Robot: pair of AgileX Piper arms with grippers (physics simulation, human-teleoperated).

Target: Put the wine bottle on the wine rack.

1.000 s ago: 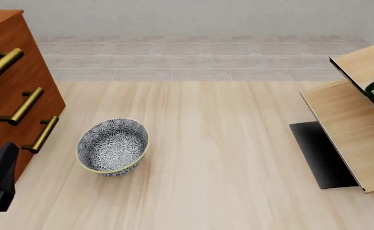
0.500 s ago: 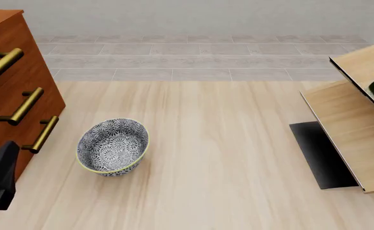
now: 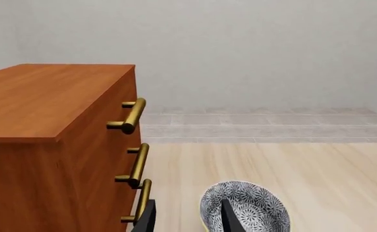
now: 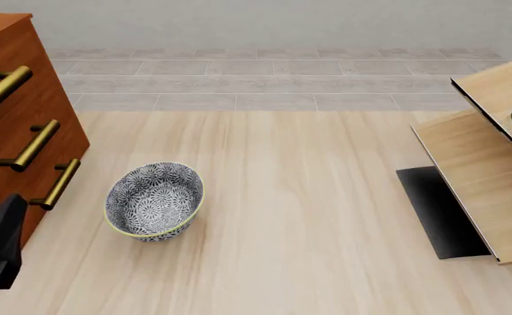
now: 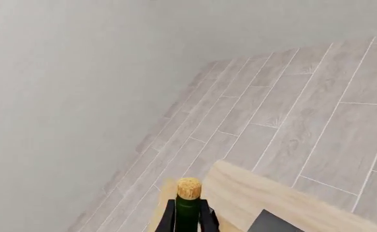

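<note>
The left end effector is hanging with fingers apart, holding nothing, beside the cabinet and near the bowl. At far right, the wine bottle is sitting gripped between the right end effector's fingers, over the wine rack.

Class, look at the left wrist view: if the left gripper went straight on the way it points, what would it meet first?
Probably the patterned bowl, just ahead of the left gripper; the drawer cabinet stands beside that line. Depth is uncertain.

dark-green wine bottle, tan cork, blue-patterned bowl
</note>
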